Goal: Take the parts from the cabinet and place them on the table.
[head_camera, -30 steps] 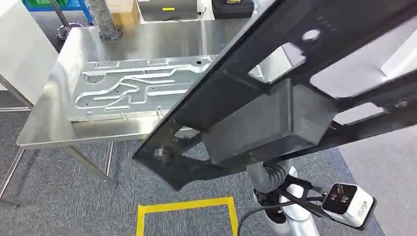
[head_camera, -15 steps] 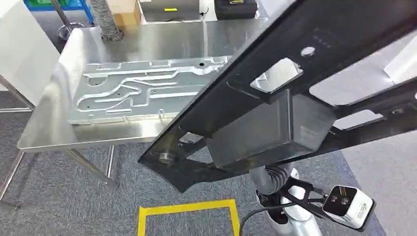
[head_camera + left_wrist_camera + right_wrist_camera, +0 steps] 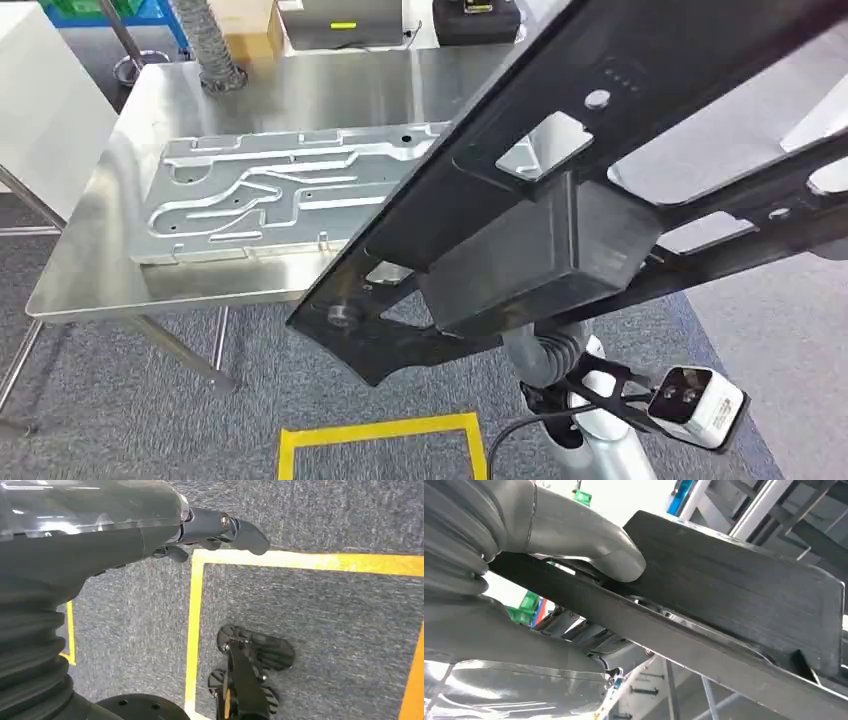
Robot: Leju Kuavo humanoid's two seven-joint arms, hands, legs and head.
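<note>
A long black frame part [image 3: 530, 250] with a box-shaped block on its underside slants across the head view, its low end over the near edge of the steel table [image 3: 330, 90]. My right hand [image 3: 574, 545] grips this part from below, and its thumb presses on the black part [image 3: 734, 585]. In the head view the part hides that hand, and I see just the wrist under it. A machined aluminium plate [image 3: 270, 195] lies flat on the table. My left hand [image 3: 210, 527] hangs above the carpet and holds nothing.
Yellow tape [image 3: 380, 435] marks a square on the grey carpet in front of the table. A ribbed grey hose [image 3: 205, 45] and boxed devices [image 3: 340, 20] stand along the table's far edge. A white panel [image 3: 45, 110] stands to the left.
The whole picture has shifted a little, so the camera has moved. The black part stays in my right hand, and its block has turned slightly.
</note>
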